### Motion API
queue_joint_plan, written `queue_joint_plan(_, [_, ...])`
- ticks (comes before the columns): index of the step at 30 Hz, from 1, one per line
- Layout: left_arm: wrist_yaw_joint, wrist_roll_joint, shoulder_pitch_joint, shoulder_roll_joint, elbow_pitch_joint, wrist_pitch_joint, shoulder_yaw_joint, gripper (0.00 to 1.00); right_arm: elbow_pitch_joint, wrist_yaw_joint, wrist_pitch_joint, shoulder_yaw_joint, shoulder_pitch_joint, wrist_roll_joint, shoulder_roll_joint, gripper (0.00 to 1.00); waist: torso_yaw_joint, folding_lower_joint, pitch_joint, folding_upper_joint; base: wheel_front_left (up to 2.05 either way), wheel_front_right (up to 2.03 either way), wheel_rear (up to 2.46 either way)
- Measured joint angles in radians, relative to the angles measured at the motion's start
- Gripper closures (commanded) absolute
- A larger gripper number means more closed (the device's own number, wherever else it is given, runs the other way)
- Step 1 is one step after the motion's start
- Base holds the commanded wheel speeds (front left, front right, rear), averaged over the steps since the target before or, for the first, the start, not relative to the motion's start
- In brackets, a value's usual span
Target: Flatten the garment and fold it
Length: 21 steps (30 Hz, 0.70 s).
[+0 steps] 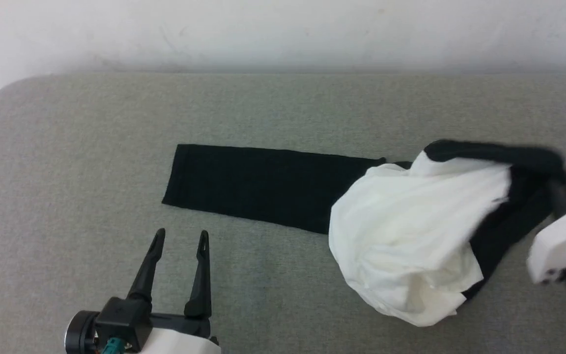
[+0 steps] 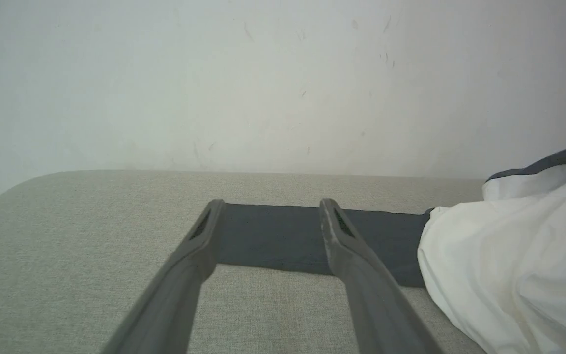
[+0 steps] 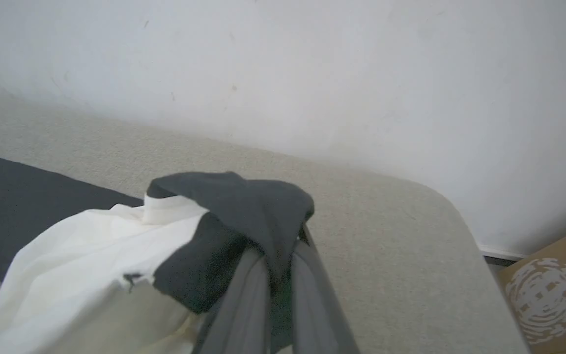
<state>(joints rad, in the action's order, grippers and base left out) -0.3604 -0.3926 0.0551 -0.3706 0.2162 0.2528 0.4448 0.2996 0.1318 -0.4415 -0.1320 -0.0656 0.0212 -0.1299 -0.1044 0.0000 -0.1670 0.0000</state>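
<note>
The garment (image 1: 410, 236) is a white shirt with black sleeves, bunched up at the right of the grey table. One black sleeve (image 1: 258, 184) lies flat, stretched out to the left. My right gripper (image 3: 278, 258) is shut on a black fold of the garment (image 3: 243, 206) and holds it lifted off the surface; in the head view the gripper (image 1: 560, 189) is blurred at the right edge. My left gripper (image 1: 180, 243) stands open at the lower left, just short of the flat sleeve (image 2: 273, 236), with nothing between its fingers.
The grey padded table (image 1: 67, 147) has rounded corners and stands against a white wall (image 1: 283, 29). Beyond its right end a cardboard box (image 3: 548, 295) stands on the floor. Bare surface lies in front of the sleeve and to the left.
</note>
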Motion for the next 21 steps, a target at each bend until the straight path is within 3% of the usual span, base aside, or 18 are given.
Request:
queue_joint_plan(5, [0.0, -0.003, 0.0, 0.0, 0.005, 0.0, 0.001, 0.0, 0.037, 0.0, -0.056, -0.067, -0.094, 0.008, -0.123, 1.0, 0.027, -0.0001, 0.009, 0.0, 0.0, 0.0, 0.0])
queue_joint_plan(10, [0.008, -0.005, -0.002, 0.0, 0.004, -0.001, 0.008, 0.0, -0.016, 0.0, -0.096, -0.185, -0.035, 0.002, -0.204, 1.0, 0.027, 0.0, -0.017, 0.0, 0.0, 0.0, 0.0])
queue_joint_plan(17, [0.011, -0.005, -0.037, 0.001, 0.002, -0.007, 0.012, 0.0, -0.207, 0.0, -0.113, -0.26, 0.141, -0.002, -0.141, 1.0, -0.001, 0.0001, -0.078, 0.0, 0.0, 0.0, 0.0])
queue_joint_plan(18, [0.016, -0.005, -0.041, 0.001, 0.002, -0.007, 0.012, 0.0, -0.232, 0.0, -0.101, -0.258, 0.149, -0.008, -0.128, 0.87, -0.005, 0.0001, -0.085, 0.0, 0.0, 0.0, 0.0])
queue_joint_plan(19, [0.016, -0.005, -0.044, 0.001, 0.001, -0.007, 0.013, 0.0, -0.252, 0.0, -0.084, -0.257, 0.152, -0.016, -0.117, 0.4, -0.009, 0.0001, -0.091, 0.0, 0.0, 0.0, 0.0])
queue_joint_plan(20, [0.016, -0.005, -0.046, 0.001, 0.0, -0.008, 0.014, 0.0, -0.268, 0.0, -0.063, -0.257, 0.151, -0.022, -0.108, 0.0, -0.014, 0.0002, -0.095, 0.0, 0.0, 0.0, 0.0])
queue_joint_plan(21, [0.016, -0.005, -0.046, 0.001, -0.002, -0.011, 0.014, 0.0, -0.28, 0.0, -0.045, -0.26, 0.147, -0.024, -0.099, 0.0, -0.017, 0.0002, -0.097, 0.0, 0.0, 0.0, 0.0])
